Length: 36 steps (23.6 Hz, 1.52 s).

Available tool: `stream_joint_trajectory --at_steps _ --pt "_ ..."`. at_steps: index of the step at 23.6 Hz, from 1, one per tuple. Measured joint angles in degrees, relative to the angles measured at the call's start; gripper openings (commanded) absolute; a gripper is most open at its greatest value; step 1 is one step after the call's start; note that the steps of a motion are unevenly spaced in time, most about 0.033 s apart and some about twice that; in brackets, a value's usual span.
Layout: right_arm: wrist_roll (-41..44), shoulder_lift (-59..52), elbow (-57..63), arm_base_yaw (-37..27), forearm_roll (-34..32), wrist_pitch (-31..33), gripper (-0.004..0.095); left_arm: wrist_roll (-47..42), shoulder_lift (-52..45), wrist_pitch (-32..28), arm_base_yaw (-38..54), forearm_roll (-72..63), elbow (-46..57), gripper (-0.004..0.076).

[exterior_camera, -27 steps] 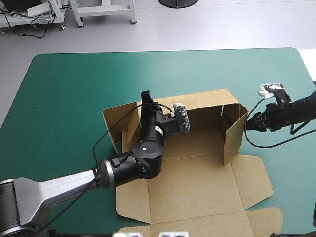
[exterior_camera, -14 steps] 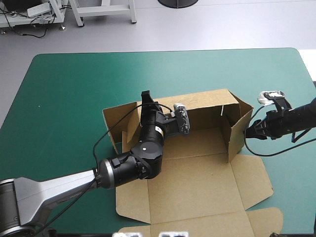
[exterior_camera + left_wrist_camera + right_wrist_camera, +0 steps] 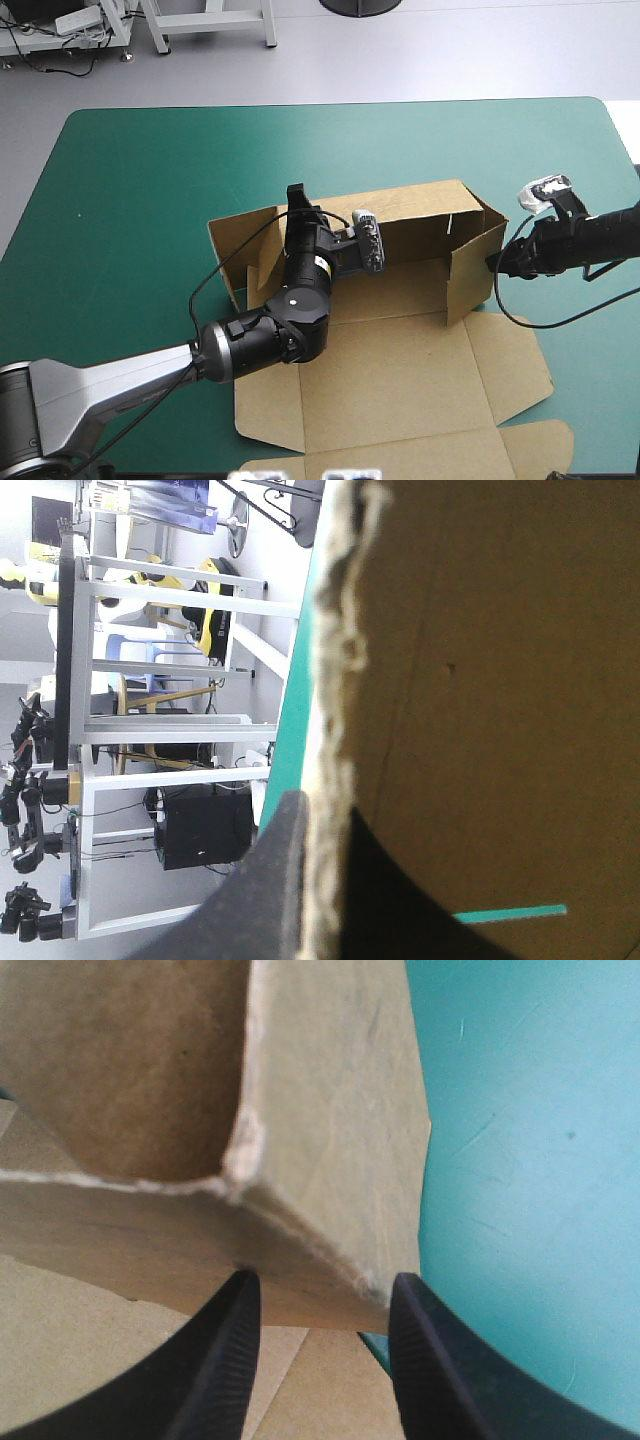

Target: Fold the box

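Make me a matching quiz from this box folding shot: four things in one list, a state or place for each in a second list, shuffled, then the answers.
Things
1. left claw
2. right claw
3. right end wall of the box
4. near panel of the box

States
A. lying flat on the teal-green cover
B. open, fingers apart at a corner of the box
C. standing raised
D. shut on a board edge of the box

Pairs: 1-D, 2-B, 3-C, 4-A
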Motion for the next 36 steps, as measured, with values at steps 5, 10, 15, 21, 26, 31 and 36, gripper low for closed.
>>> stream_joint_trajectory --at_steps 5,10,15,21,26,31,36 --pt "-8.1 0.0 0.0 0.0 4.2 0.3 0.0399 0.0 0.0 -0.1 0.0 0.0 0.0 -0.0006" --pt "-10.8 0.0 0.0 0.0 6.8 0.7 0.0399 -0.9 0.1 -0.9 0.2 0.3 0.0 -0.0006" --pt "-12.2 0.1 0.0 3.4 7.9 -0.9 0.0400 -1.7 0.4 -1.4 0.4 1.1 0.0 -0.0006" --pt "-13.4 0.1 0.2 7.5 8.0 -7.4 0.0399 -3.1 0.6 -0.6 0.5 2.1 0.1 -0.0006" --pt "-13.4 0.1 0.2 7.6 8.1 -11.3 0.0398 -4.3 0.6 -0.6 0.5 2.2 0.1 -0.0006" --pt "-13.6 0.1 0.3 7.6 8.7 -14.1 0.0398 -4.4 0.6 -2.5 0.5 2.6 0.1 -0.0006" --pt "-16.0 1.5 0.3 7.6 11.3 -14.2 0.0399 -4.4 0.6 -3.7 0.5 2.8 0.1 -0.0006"
